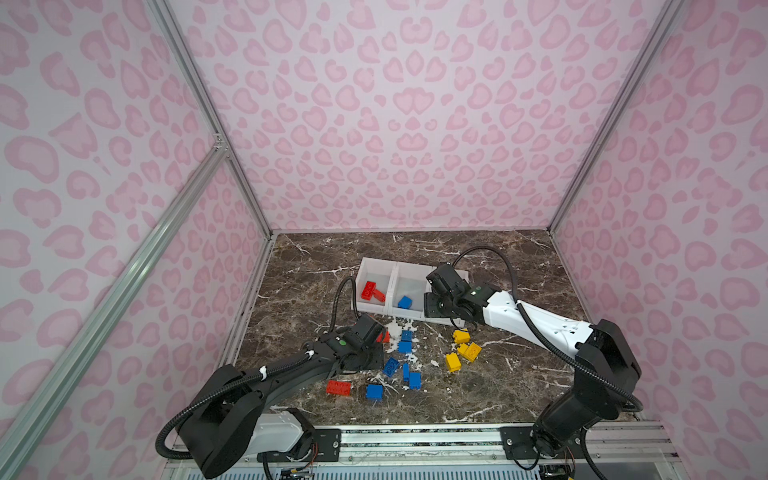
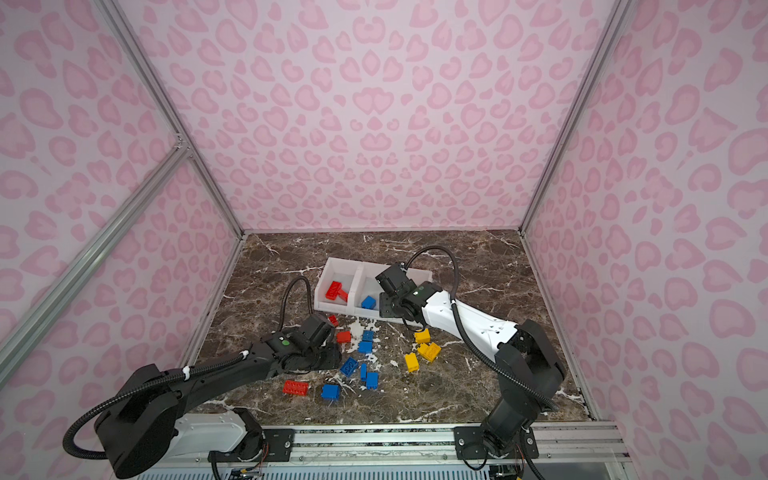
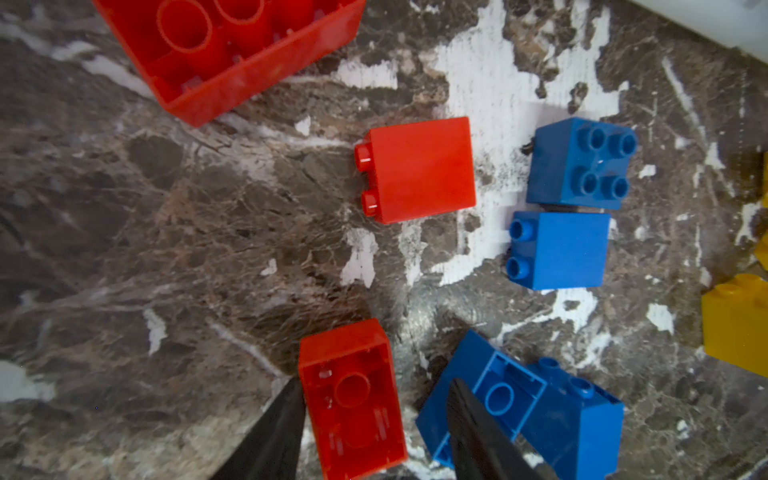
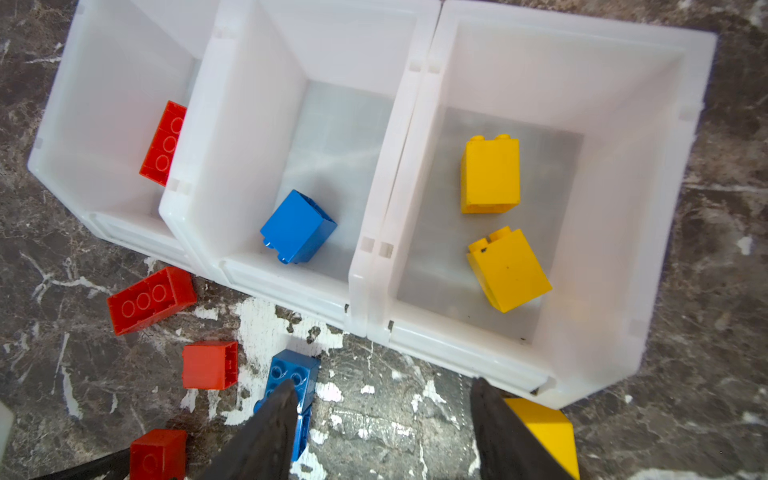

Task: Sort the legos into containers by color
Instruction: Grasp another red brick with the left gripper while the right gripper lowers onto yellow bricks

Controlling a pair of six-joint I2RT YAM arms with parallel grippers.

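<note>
Pink spotted walls [image 1: 415, 124] close in a dark marbled table [image 1: 507, 374], and toward its far middle sit the containers [image 4: 419, 50], three white bins joined in a row. In both top views the leftmost bin holds red bricks [image 1: 371, 291] and the middle one a blue brick [image 4: 297, 226]; the right wrist view shows two yellow bricks [image 4: 490, 174] on their sides in the third. The right pincer [image 4: 382, 384] hangs over the table just in front of the bins' low lips, jaws apart with nothing between them. The rest of the legos [image 1: 405, 347] lie loose on the table in front of the bins: blue ones in the middle, a yellow cluster [image 1: 469, 351] to their right, a long red brick [image 1: 338, 387] nearer the front edge. The left pincer [image 3: 374, 382] is low among them, open and straddling a small red brick [image 3: 353, 399] that lies hollow side up; one finger [image 3: 278, 432] touches its side, the other stands apart from it, over a blue oblong brick [image 3: 540, 415]
</note>
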